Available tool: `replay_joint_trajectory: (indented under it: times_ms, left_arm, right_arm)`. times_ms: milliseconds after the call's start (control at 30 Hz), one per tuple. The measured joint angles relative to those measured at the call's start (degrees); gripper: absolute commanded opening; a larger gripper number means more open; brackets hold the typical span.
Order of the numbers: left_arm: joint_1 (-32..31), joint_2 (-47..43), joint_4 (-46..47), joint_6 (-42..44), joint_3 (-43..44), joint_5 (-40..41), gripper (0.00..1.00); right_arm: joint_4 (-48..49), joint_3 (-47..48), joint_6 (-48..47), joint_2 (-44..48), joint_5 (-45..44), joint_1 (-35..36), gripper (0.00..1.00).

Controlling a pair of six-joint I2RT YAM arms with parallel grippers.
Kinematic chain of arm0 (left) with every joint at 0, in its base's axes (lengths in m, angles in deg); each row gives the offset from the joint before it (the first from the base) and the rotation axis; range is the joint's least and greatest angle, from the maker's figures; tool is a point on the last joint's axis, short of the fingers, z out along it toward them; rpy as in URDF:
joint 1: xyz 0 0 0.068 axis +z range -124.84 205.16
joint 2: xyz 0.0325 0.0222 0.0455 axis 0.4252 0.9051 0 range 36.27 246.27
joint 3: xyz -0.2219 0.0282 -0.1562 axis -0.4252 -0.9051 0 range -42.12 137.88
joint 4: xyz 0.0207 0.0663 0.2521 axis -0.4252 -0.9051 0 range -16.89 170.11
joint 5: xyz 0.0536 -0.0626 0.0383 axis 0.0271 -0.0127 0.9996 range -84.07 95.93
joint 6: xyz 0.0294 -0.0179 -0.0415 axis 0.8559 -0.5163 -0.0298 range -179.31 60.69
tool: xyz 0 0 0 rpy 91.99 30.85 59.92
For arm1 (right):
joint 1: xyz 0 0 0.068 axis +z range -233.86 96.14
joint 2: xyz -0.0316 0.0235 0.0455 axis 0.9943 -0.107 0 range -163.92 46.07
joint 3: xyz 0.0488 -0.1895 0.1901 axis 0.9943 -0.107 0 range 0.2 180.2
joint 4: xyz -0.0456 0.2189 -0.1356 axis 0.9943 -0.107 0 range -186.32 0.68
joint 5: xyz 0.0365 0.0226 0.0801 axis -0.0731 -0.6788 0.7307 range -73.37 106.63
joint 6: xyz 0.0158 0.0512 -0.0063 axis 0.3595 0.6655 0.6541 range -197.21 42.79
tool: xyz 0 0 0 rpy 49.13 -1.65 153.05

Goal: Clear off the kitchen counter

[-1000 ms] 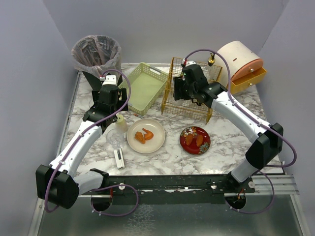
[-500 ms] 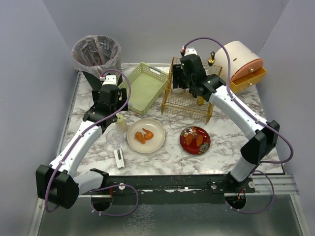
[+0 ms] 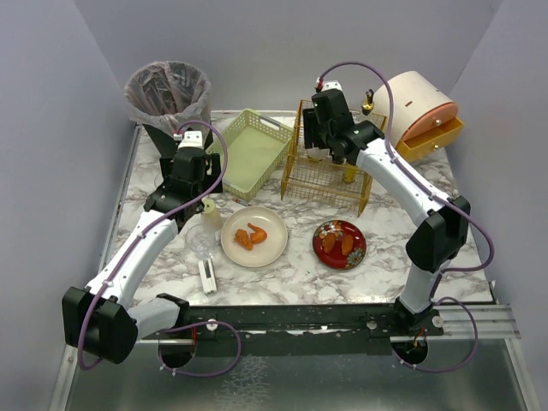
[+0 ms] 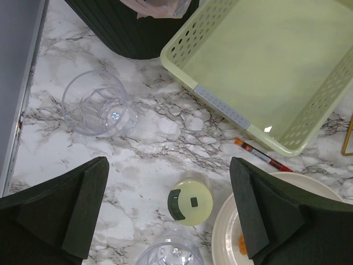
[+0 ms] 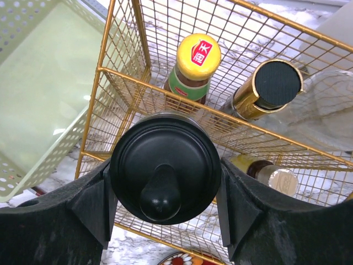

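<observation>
Kitchen counter (image 3: 291,276): a marble-patterned top that fills the middle of the scene, from the arm bases at the near edge to the back wall.
Small white object (image 3: 207,276): lies on the counter near the left of the front edge; too small to identify.
Cream plate (image 3: 265,250): near centre, carrying orange food pieces.
Red plate (image 3: 328,254): just right of the cream plate and apart from it, also with food on it.
Clear glass (image 3: 199,241): stands just left of the cream plate.
Small bottle (image 4: 190,202): pale yellow-green cap, upright, just beyond that glass.
Left gripper (image 4: 168,165): jaws spread wide and holding nothing; it hangs above the small bottle on the left of the counter.
Second glass (image 4: 96,104): further left, near the counter's left rail.
Red-and-orange pen (image 4: 262,157): lies on the counter just beside the near corner of the green tray.
Green tray (image 3: 257,175): pale, perforated, left of the wire basket.
Right gripper (image 5: 165,179): fingers clamp both sides of a black-capped container (image 5: 165,157), held over the near left part of the basket.
Wire basket (image 3: 330,184): gold, far centre; it holds a yellow-capped bottle (image 5: 198,55), a gold-necked bottle (image 5: 276,83) and a pale-capped jar (image 5: 278,179).
Bin (image 3: 168,94): far left corner, with a plastic liner.
Drawer box (image 3: 419,103): far right, with its yellow drawer pulled out.
</observation>
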Motion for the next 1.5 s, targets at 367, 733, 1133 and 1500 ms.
replay_joint_trajectory:
  times_ms: [367,733,1133,1500]
  left_arm:
    - [0.0,0.0,0.0,0.0,0.0,0.1,0.99]
    - [0.0,0.0,0.0,0.0,0.0,0.1,0.99]
    - [0.0,0.0,0.0,0.0,0.0,0.1,0.99]
    - [0.0,0.0,0.0,0.0,0.0,0.3,0.99]
  right_arm:
    - [0.0,-0.1,0.0,-2.6,0.3,-1.0,0.00]
    - [1.5,-5.2,1.0,-3.5,0.3,-2.5,0.03]
    - [3.7,-7.1,3.3,-5.7,2.0,-2.6,0.35]
    - [4.5,-7.6,4.6,-5.7,2.3,-2.6,0.70]
